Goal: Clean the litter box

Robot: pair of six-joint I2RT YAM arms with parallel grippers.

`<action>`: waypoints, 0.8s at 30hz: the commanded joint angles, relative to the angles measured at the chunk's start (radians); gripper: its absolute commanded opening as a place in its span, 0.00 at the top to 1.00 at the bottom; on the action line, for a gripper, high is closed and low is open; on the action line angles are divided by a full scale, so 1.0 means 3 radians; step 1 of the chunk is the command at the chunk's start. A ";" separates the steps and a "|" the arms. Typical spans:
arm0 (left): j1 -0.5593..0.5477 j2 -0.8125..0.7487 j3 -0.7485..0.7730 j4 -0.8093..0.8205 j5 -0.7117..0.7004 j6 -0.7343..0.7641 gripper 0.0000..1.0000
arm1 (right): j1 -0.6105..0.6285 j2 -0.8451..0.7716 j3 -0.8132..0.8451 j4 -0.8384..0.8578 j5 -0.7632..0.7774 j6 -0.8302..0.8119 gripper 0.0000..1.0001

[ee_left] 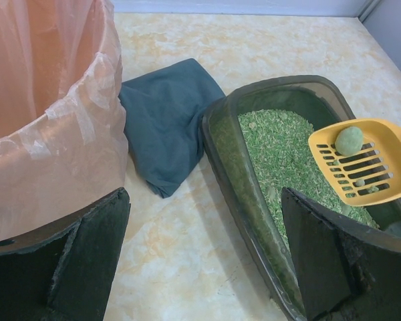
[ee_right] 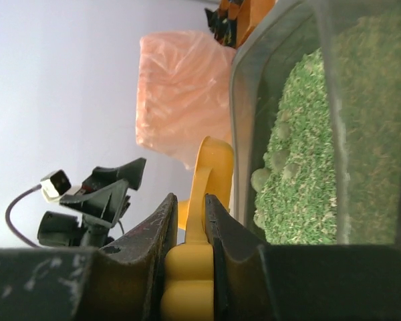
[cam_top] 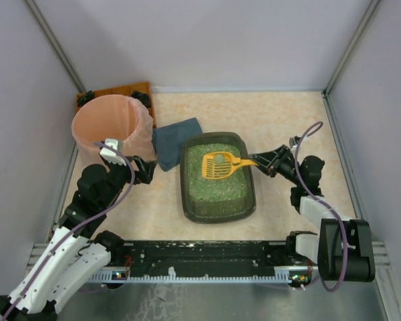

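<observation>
The dark grey-green litter box [cam_top: 183,182] holds green granules and lies mid-table; its rim also shows in the left wrist view [ee_left: 217,134] and the right wrist view [ee_right: 244,87]. My right gripper [cam_top: 266,161] is shut on the handle of a yellow slotted scoop [cam_top: 220,165] and holds it above the far half of the box. A round green clump [ee_left: 349,140] rests on the scoop [ee_left: 364,164]. More clumps [ee_right: 260,179] lie in the granules. My left gripper [cam_top: 144,172] is open and empty, raised between the bucket and the box's left wall.
A round pink bucket [cam_top: 110,127] lined with a plastic bag stands at the back left. A dark blue-grey cloth [cam_top: 176,140] lies between it and the box. An orange-brown compartment tray [cam_top: 120,90] sits behind the bucket. Walls enclose the table.
</observation>
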 commanded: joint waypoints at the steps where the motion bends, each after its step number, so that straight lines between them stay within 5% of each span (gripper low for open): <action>1: 0.0012 0.0019 0.0033 0.0113 0.0060 -0.0046 0.02 | -0.0204 -0.0144 0.0050 -0.0012 0.0014 -0.0143 1.00; 4: 0.0012 0.0012 0.0011 0.0136 0.0067 -0.0047 0.02 | -0.0026 -0.0090 0.0048 0.0309 -0.0007 0.0045 1.00; 8: 0.0008 0.0029 0.0027 0.0117 0.0067 -0.0046 0.02 | -0.0098 -0.0168 0.0114 -0.0143 0.0015 -0.0211 1.00; 12: 0.0011 -0.0036 -0.0004 0.0115 0.0034 -0.0050 0.02 | 0.0054 -0.0146 0.0173 0.0069 0.0033 -0.0074 1.00; 24: 0.0012 -0.0193 0.0023 0.0007 -0.0164 -0.0019 0.02 | 0.0240 -0.0214 0.0788 -0.0726 0.0383 -0.0236 1.00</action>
